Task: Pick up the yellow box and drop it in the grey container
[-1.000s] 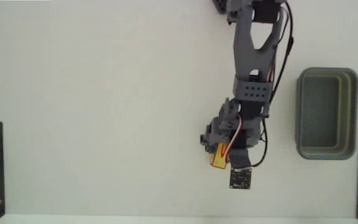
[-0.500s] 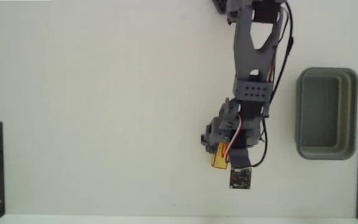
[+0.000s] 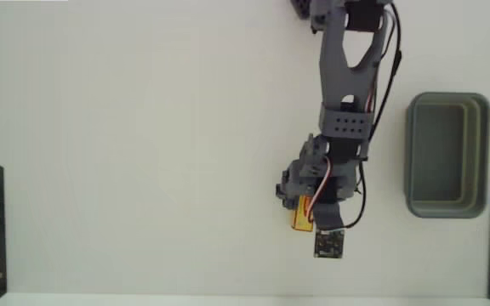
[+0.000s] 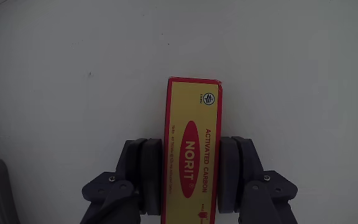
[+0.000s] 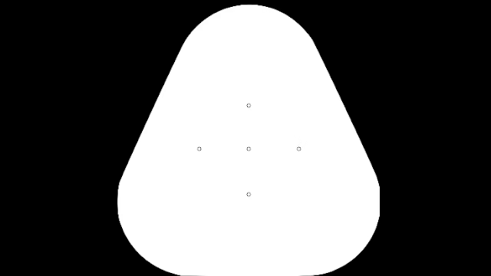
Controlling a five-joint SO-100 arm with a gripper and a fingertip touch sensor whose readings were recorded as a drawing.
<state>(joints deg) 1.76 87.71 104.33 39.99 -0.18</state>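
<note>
I count one yellow box (image 4: 192, 155), clamped on both long sides by my hand (image 4: 191, 177) near the worktop's (image 3: 143, 153) bottom edge in the fixed view. One grey container (image 3: 447, 155) sits at the right edge, well apart.

One yellow box (image 4: 192, 155) (between pads), one grey container (image 3: 447, 155), one arm (image 3: 345, 85).

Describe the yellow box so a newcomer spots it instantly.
On the white table, follow the grey arm down to its gripper. The yellow box sits between the fingers: a flat carton with red edges and a red oval reading NORIT, far smaller than the grey container at right.
</note>
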